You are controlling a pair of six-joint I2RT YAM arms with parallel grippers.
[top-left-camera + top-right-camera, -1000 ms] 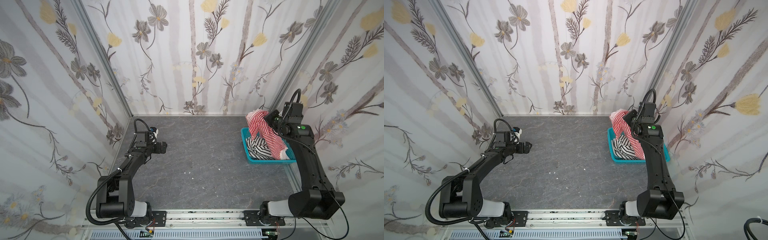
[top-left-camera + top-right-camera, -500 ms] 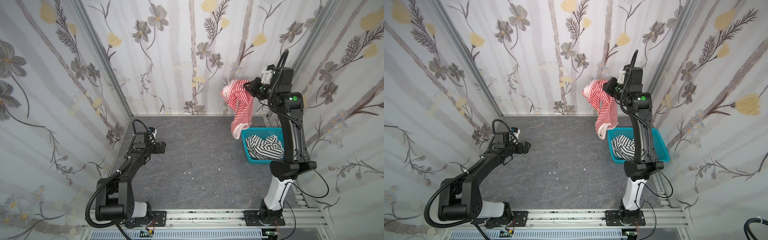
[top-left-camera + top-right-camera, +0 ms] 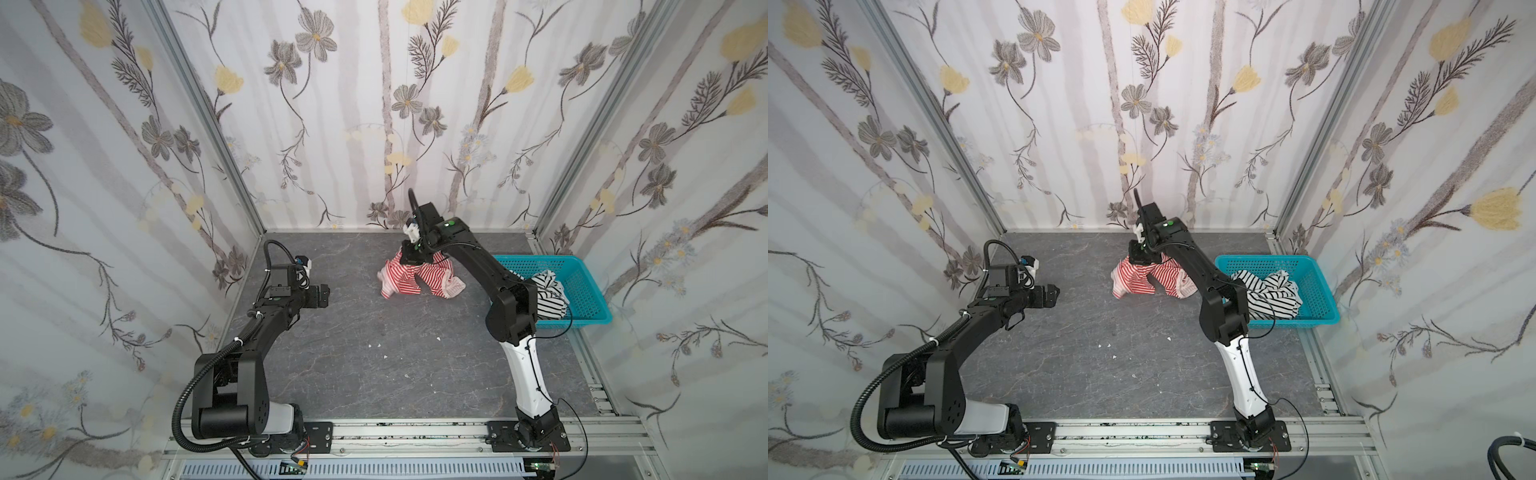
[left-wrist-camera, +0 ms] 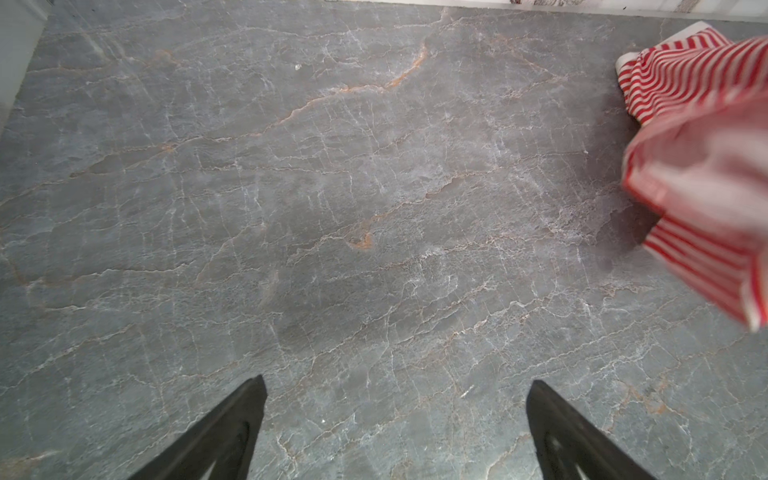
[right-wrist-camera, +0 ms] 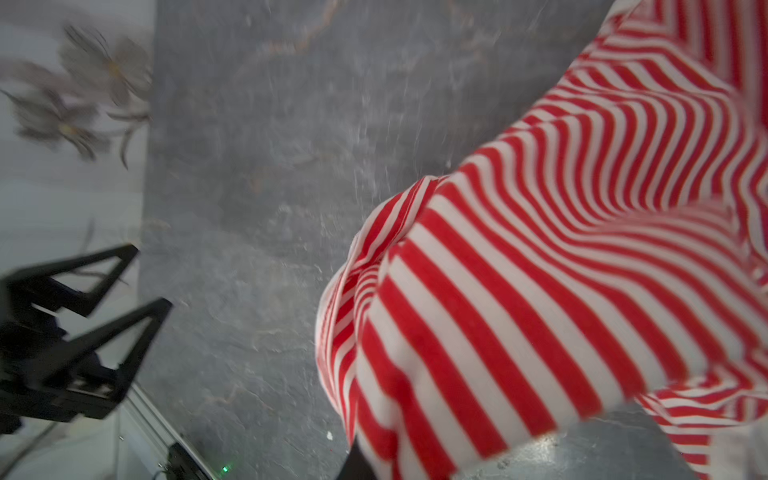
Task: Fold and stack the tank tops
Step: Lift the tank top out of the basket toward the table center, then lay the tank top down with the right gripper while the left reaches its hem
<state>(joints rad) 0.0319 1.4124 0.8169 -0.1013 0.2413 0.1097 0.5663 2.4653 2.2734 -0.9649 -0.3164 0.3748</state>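
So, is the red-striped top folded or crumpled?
Crumpled: the red-striped top sags in loose bunches onto the table, its upper part pinched by the right gripper.

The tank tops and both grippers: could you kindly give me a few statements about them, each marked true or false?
1. The red-and-white tank top sits crumpled on the table, unfolded. True.
2. The black-and-white tank top lies on the table too. False: it is in the turquoise basket.
3. The right gripper is shut on the red-and-white tank top. True.
4. The left gripper grips cloth. False: it is open and empty.
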